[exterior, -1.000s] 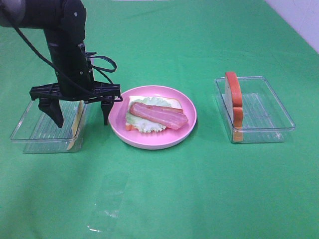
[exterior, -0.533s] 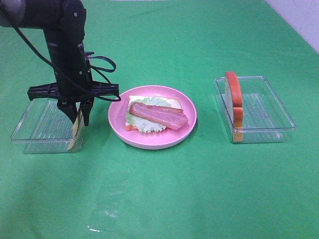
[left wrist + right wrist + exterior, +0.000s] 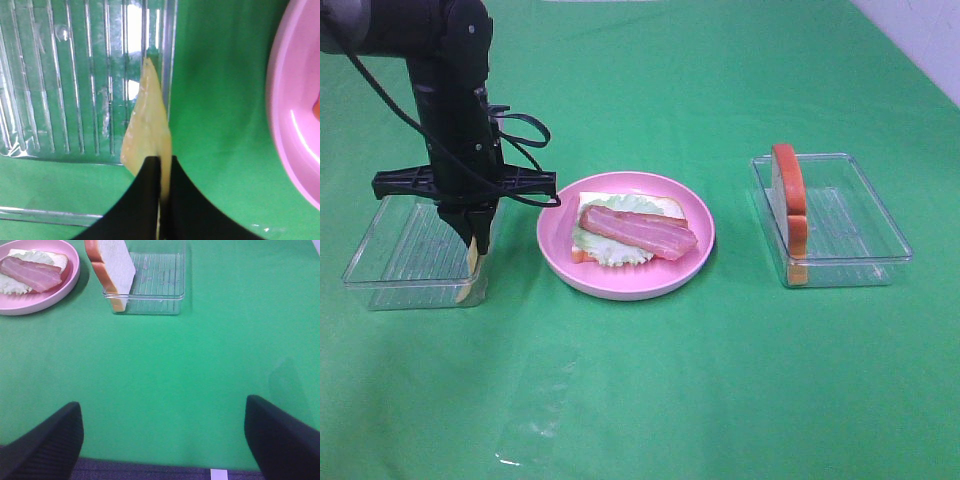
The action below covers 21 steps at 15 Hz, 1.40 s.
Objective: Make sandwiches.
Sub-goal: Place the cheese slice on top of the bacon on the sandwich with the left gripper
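L gripper (image 3: 161,159), we see, pinched tight on yellow cheese slice (image 3: 145,125) standing at clear tray's (image 3: 380,270) edge nearest pink plate (image 3: 620,285); R gripper (image 3: 162,401) jaws spread wide.

A green cloth (image 3: 740,380) fills almost all the view, flat, with a few soft creases. At the far right corner a pale whitish surface (image 3: 926,40) shows beyond it. The light is even and the shadows are soft.

Robot lab setup, not a real kitchen: worktop (image 3: 720,380) under plain green cloth, toy sandwich (image 3: 640,232) on pink plate (image 3: 625,288), clear tray (image 3: 390,270) l. of plate, 2nd tray (image 3: 850,225) r. of it, black robot arm (image 3: 445,90) w/ loose cables l. of plate.
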### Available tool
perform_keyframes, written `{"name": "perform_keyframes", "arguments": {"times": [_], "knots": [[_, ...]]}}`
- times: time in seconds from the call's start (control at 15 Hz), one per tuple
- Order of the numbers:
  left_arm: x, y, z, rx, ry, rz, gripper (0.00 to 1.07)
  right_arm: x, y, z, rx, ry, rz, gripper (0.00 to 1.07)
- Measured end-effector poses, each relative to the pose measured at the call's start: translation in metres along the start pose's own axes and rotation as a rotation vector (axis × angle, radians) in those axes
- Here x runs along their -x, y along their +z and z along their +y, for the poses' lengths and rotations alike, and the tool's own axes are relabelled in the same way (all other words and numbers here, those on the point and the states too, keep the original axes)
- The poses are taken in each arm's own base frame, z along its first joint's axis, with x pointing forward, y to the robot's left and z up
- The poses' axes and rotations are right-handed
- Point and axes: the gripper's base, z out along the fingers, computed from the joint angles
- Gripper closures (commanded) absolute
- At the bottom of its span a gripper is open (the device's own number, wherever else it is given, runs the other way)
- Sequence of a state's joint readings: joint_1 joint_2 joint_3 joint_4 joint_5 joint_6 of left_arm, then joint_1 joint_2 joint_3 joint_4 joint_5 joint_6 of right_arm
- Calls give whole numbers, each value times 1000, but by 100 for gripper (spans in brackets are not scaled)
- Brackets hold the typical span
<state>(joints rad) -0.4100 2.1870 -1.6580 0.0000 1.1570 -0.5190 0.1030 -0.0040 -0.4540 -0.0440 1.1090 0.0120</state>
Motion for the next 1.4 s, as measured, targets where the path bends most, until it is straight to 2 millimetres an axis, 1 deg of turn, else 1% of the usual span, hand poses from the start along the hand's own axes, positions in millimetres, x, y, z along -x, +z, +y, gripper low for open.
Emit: {"name": "perform_keyframes", "arguments": {"times": [1.0, 1.2, 1.4], "knots": [[-2, 0, 2, 26, 16, 18, 107, 0, 0, 0, 0, 0, 0, 23], [-3, 0, 3, 34, 16, 32, 97, 0, 0, 0, 0, 0, 0, 23], [-3, 0, 3, 37, 16, 38, 97, 0, 0, 0, 0, 0, 0, 23]]}}
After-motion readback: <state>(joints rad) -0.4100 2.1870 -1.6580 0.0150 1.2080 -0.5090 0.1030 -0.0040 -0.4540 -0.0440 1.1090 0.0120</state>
